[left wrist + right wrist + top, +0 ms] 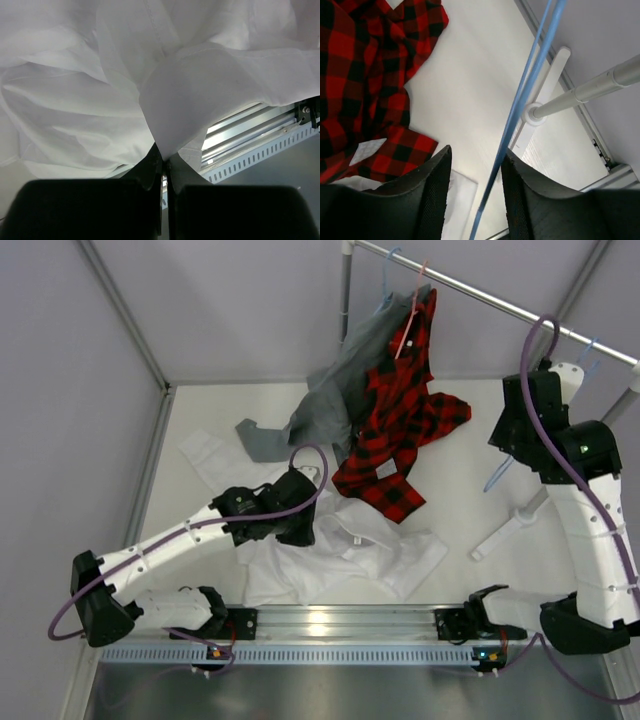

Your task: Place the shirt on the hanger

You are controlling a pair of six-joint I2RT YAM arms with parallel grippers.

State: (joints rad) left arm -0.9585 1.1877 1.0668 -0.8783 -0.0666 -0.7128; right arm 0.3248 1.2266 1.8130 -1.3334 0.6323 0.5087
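Observation:
The white shirt lies wrinkled on the table in front of the arms. My left gripper is over its left part. In the left wrist view the left gripper is shut on a fold of the shirt, which is lifted a little. The light-blue hanger hangs from the rail at the right. My right gripper is raised beside it. In the right wrist view the right gripper is open, with the hanger's thin bar running between the jaws, close to the right finger.
A red-and-black plaid shirt on a pink hanger and a grey garment hang from the metal rail and drape onto the table. The rack's white foot and post stand at the right. An aluminium base rail runs along the near edge.

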